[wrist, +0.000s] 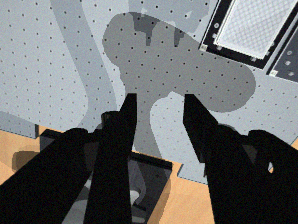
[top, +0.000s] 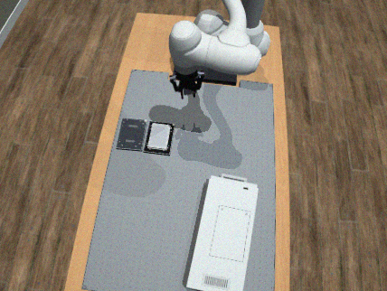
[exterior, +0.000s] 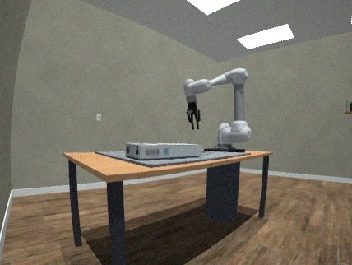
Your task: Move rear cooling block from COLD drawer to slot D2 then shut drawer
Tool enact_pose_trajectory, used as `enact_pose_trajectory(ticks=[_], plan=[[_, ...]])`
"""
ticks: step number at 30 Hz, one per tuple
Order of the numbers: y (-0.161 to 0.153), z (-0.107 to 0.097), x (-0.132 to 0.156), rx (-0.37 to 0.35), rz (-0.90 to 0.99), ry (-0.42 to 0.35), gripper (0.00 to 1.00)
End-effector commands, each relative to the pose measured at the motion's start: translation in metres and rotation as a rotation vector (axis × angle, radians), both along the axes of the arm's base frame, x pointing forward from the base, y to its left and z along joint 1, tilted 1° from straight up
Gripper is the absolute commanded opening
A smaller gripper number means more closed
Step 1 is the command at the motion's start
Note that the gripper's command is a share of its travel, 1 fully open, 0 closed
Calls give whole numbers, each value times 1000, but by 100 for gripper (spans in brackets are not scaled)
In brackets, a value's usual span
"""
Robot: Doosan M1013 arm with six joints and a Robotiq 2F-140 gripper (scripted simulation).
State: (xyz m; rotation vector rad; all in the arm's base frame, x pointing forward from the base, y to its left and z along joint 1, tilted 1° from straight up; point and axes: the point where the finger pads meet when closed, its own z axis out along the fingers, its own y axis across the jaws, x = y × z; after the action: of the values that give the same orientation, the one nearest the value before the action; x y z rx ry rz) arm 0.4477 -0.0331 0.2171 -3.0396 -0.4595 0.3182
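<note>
The cooler COLD (top: pixel 226 226) (exterior: pixel 177 151) is a long white box; its handle (top: pixel 234 178) is close against its end, and the drawer looks shut. A small dark mark on its top near the handle shows no clear glow. Both cooling blocks and their tubes are hidden inside, if there. Two dark deck slots lie left of COLD in the top view: the nearer one (top: pixel 146 145) (wrist: pixel 234 56) bears a pale, finely gridded rectangle (top: pixel 159 136) (wrist: pixel 252 25), the farther one (top: pixel 131 135) (wrist: pixel 287 65) looks bare. My gripper (top: pixel 189 95) (exterior: pixel 195 128) (wrist: pixel 160 108) is partly open, empty, high above the deck.
The robot's dark base plate (top: pixel 221 79) (wrist: pixel 159 175) stands at the back edge of the grey perforated deck (top: pixel 136 217) (wrist: pixel 40 75). The wooden table (top: pixel 81 226) (exterior: pixel 92 165) shows around the deck. Shadows of the arm and gripper fall between the slots and the base.
</note>
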Motion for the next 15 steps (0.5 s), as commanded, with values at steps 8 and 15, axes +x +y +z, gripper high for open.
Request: enact_pose_trajectory(ticks=[8, 15], plan=[[26, 15, 20, -42, -156, -119, 35], [47, 28, 33, -49, -263, -199, 35]])
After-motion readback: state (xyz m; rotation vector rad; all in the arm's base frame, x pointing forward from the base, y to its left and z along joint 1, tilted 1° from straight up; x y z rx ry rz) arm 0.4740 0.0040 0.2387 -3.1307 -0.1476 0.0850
